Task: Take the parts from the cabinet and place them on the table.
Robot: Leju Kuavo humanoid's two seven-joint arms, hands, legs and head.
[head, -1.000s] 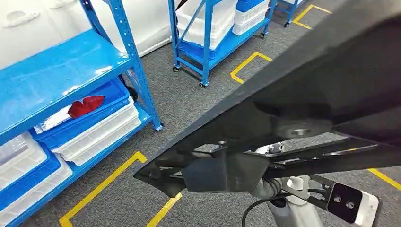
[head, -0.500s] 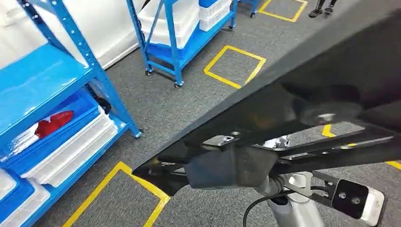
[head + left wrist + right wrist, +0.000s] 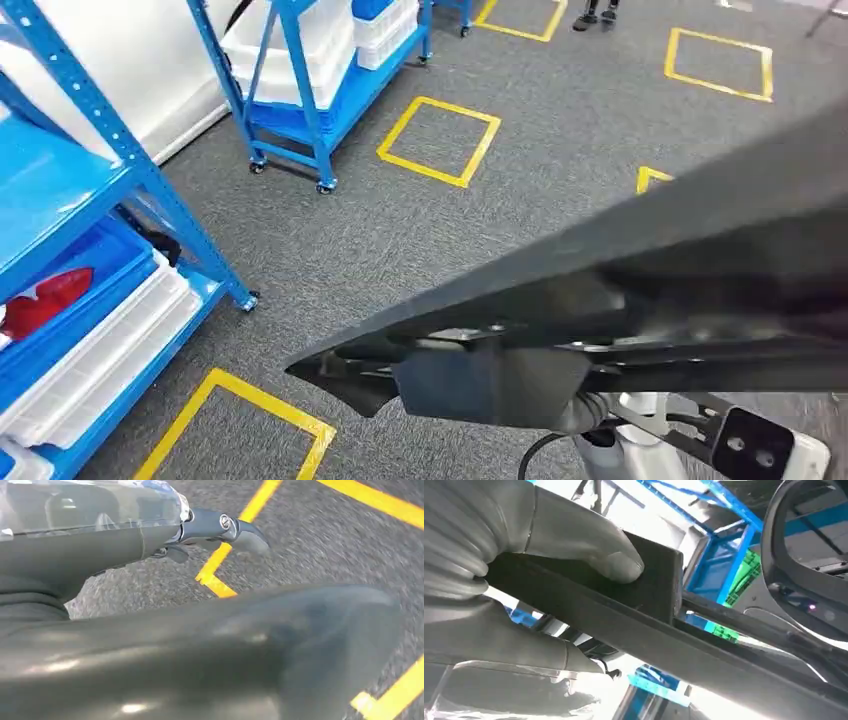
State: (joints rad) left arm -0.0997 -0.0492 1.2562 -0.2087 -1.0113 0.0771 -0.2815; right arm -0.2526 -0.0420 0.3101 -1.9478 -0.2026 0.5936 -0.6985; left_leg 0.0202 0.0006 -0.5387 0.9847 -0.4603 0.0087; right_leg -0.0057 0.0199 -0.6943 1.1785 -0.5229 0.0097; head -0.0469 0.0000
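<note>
Where close: thumb (image 3: pixel 589 550) on part (image 3: pixel 659 587).

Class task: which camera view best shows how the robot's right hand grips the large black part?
The right wrist view: the right hand presses its thumb on the black part. The head view shows the part's long span above the floor. The left wrist view gives a blurred dark surface.

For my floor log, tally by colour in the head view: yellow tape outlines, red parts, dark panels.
Yellow floor-tape outlines: 5
Red plastic part in the blue bin: 1
Long dark grey panel: 1
Total: 7
</note>
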